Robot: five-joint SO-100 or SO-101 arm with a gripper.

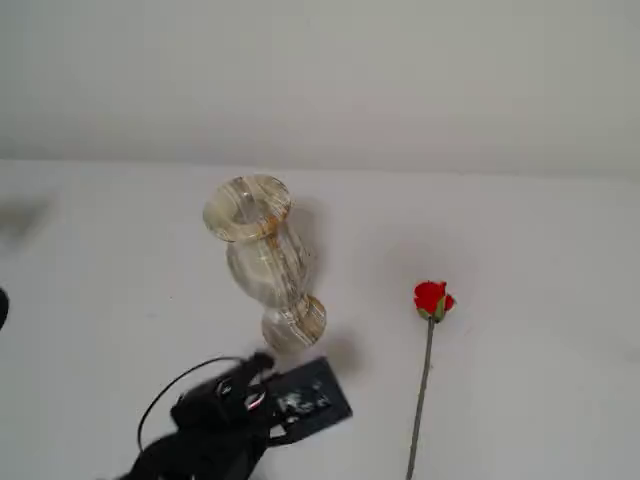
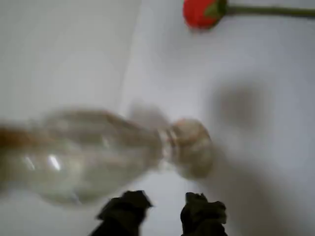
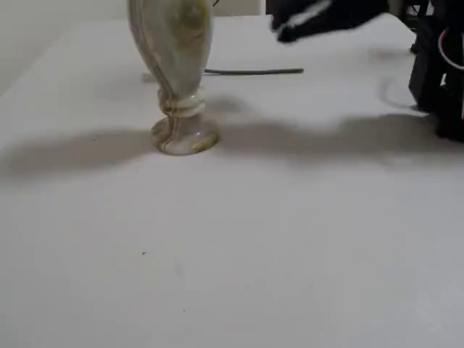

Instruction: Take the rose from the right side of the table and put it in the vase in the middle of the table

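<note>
The vase (image 1: 258, 250) stands upright mid-table, cream stone with tan streaks; a low fixed view shows its body and round foot (image 3: 184, 135). To its right on the table (image 1: 540, 240) lies the rose (image 1: 432, 299), red bloom toward the far side and thin stem running toward the near edge. The wrist view shows the bloom (image 2: 198, 13) at the top and the vase (image 2: 98, 152) blurred across the middle. My gripper (image 2: 162, 211) is open and empty just short of the vase's foot, well away from the rose. In the high fixed view the gripper (image 1: 312, 398) sits in front of the foot.
The arm's black body and a looped cable (image 1: 175, 400) fill the near-left of the table. Its base (image 3: 439, 69) stands at the right edge of the low fixed view. A pale wall rises behind the table.
</note>
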